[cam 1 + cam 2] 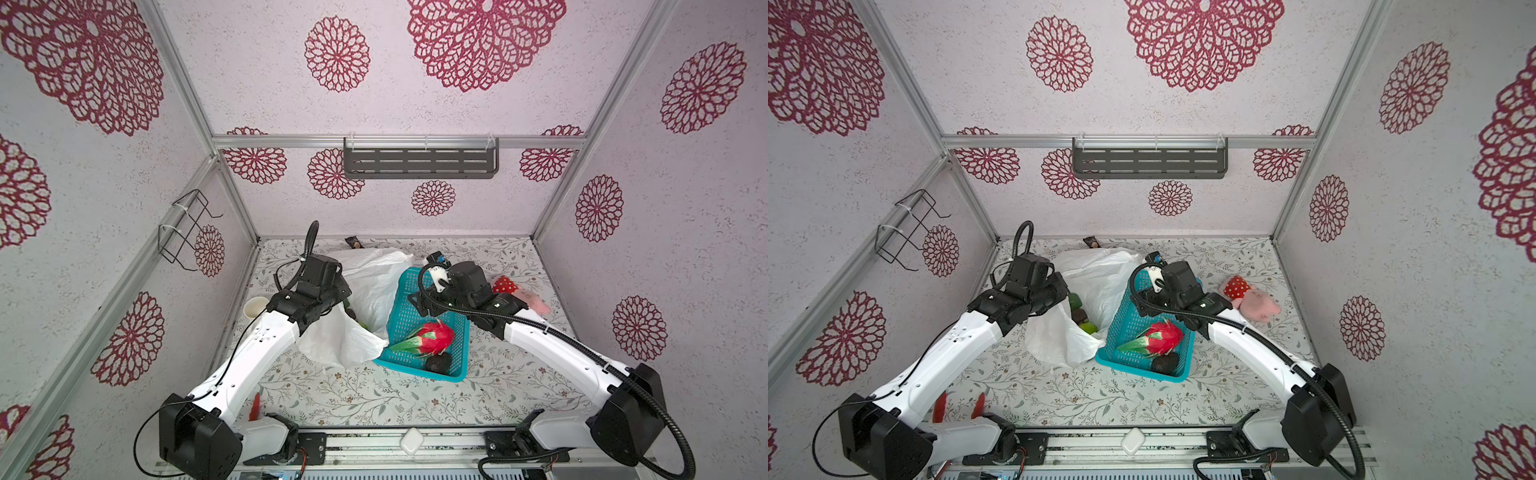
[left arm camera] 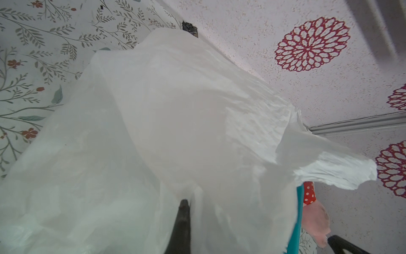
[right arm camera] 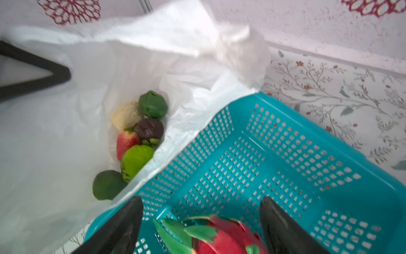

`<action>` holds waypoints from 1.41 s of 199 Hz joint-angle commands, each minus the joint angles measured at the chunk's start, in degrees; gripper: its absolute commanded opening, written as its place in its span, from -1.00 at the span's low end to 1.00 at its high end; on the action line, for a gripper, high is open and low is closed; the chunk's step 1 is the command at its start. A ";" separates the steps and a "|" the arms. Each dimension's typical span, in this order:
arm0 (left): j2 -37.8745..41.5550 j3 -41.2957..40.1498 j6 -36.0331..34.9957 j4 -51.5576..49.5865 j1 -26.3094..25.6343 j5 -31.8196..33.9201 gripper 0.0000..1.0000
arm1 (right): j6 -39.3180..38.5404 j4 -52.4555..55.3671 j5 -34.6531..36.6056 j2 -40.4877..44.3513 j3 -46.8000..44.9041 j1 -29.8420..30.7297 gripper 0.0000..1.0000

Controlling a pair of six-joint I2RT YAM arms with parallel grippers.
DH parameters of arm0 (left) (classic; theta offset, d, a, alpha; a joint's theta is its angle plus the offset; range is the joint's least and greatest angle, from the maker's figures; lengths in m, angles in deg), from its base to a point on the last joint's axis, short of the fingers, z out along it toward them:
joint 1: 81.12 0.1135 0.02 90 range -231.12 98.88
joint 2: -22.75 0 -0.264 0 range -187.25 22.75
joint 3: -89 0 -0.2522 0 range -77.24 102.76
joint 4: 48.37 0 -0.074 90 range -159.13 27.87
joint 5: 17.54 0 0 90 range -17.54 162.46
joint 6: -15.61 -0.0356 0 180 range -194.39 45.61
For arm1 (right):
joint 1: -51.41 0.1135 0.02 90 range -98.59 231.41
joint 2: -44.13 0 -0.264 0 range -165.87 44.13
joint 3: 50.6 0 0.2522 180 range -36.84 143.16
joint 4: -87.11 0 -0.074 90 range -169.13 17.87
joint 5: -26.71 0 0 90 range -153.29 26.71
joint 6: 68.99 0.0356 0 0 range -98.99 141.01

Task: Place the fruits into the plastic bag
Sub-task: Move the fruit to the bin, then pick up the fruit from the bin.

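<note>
The white plastic bag (image 1: 370, 286) (image 1: 1100, 278) lies left of the basket with its mouth held up. My left gripper (image 2: 186, 203) is shut on the bag's film (image 2: 175, 132); only one dark finger (image 2: 182, 222) shows. Inside the bag (image 3: 66, 114) lie several fruits: a dark green one (image 3: 153, 104), a dark bumpy one (image 3: 149, 129) and a light green one (image 3: 135, 160). The red dragon fruit (image 1: 432, 336) (image 1: 1163, 338) and a dark avocado (image 1: 438, 363) sit in the basket. My right gripper (image 3: 201, 199) hangs open over the basket, fingers on either side of the dragon fruit (image 3: 219, 237), not touching it.
The teal perforated basket (image 1: 419, 370) (image 3: 307, 154) touches the bag's right side. A red-dotted pink plush toy (image 1: 519, 293) (image 2: 314, 215) lies to its right. A white cup (image 1: 255, 307) stands at the left wall, a dark packet (image 1: 353, 242) at the back, red-handled pliers (image 1: 940, 407) near the front.
</note>
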 commanded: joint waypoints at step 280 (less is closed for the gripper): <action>-1.74 1.94 1.09 1.24 -0.28 -0.41 -1.00 | -8.61 28.03 4.10 -17.41 19.76 -3.68 0.98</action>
